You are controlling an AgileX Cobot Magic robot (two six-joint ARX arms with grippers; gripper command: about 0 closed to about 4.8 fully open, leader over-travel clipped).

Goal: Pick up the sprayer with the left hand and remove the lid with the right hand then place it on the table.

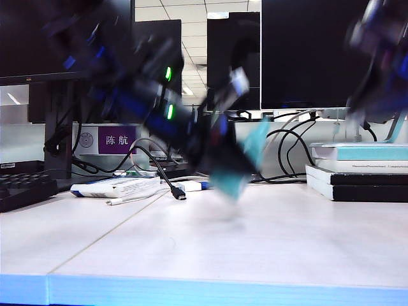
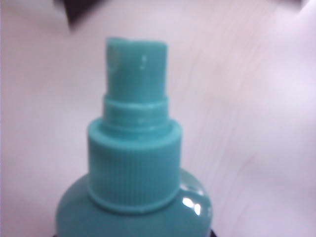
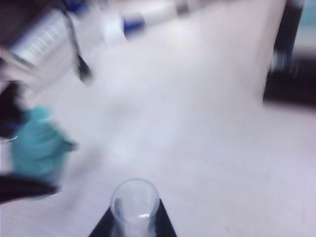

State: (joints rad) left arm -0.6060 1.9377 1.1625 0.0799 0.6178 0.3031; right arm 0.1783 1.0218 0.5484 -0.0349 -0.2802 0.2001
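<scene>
**Cap off the sprayer, both arms above the bench**

In the exterior view we see the left arm as a dark, blurred shape reaching from the upper left down to the middle. At its end the left tool (image 1: 220, 150) is grasping the sprayer (image 1: 239, 162), which hangs tilted above the bench (image 1: 191, 255), with no contact to it. The picture is too blurred for us to see the single fingers.

In the left wrist view the sprayer (image 2: 134, 168) fills the frame. We see its ribbed collar, the narrower nozzle (image 2: 137, 66) above it, and the round shoulders at the lower edge. The nozzle is bare, no cap sits on it. Behind it there is only the white bench (image 2: 256, 123).

In the right wrist view the right tool (image 3: 133, 217) is clenched on the lid (image 3: 134, 202), a small clear cup with its closed end toward the camera. The lid is held above the bench (image 3: 207, 138), well apart from the sprayer (image 3: 37, 148), which shows as a teal blur at the side, with dark parts of the left tool around it.

In the exterior view the right arm (image 1: 382, 51) is a blurred dark shape in the upper right corner; its tool and the lid we cannot make out there. Below it a pile of books (image 1: 360, 169) lies on the bench. Further back a black cable (image 1: 162, 175) and a white pen (image 1: 131, 199) lie left of the sprayer.
</scene>
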